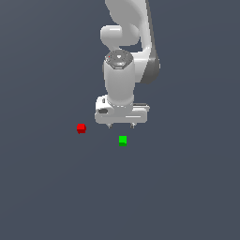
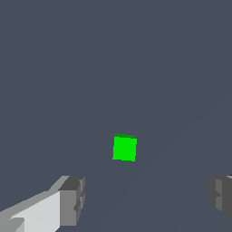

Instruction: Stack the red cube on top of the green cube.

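Observation:
The red cube [image 1: 81,128] lies on the dark floor toward the exterior view's left. The green cube [image 1: 123,140] sits a short way to its right and nearer the camera; the wrist view shows the green cube [image 2: 124,147] from above, between and beyond the fingers. My white gripper [image 1: 121,125] hangs above the floor, just behind the green cube and to the right of the red one. Its jaws stand wide apart with nothing between them. A sliver of red [image 2: 230,175] peeks out beside one finger [image 2: 220,198] in the wrist view.
The flat dark grey floor [image 1: 187,187] stretches all around both cubes. The white arm [image 1: 126,42] rises behind the gripper toward the top of the exterior view.

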Tool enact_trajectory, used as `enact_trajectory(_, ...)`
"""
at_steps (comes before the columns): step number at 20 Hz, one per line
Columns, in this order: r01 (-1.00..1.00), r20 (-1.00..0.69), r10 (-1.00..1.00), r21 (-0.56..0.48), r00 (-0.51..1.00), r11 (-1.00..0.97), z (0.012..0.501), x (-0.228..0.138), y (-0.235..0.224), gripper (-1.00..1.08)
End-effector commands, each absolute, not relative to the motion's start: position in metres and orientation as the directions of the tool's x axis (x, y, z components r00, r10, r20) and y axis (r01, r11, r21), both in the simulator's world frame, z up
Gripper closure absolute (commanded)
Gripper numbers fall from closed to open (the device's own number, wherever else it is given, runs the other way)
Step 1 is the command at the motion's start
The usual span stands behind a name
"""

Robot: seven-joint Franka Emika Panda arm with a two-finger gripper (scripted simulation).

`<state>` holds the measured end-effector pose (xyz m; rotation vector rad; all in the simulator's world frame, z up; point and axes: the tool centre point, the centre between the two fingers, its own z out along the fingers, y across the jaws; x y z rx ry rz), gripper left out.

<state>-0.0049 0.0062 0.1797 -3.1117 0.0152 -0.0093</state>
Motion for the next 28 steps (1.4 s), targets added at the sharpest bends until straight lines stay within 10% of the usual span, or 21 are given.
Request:
enact_trajectory(1,-0.010,0.006,-0.010,-0.030,1.000,-1.000,0.180,-0.005,0.006,-0.92)
enact_trajectory(28,0.069,0.001,0.069,-0.006,0.998,-0.998,0.094,-0.084,-0.171,-0.92)
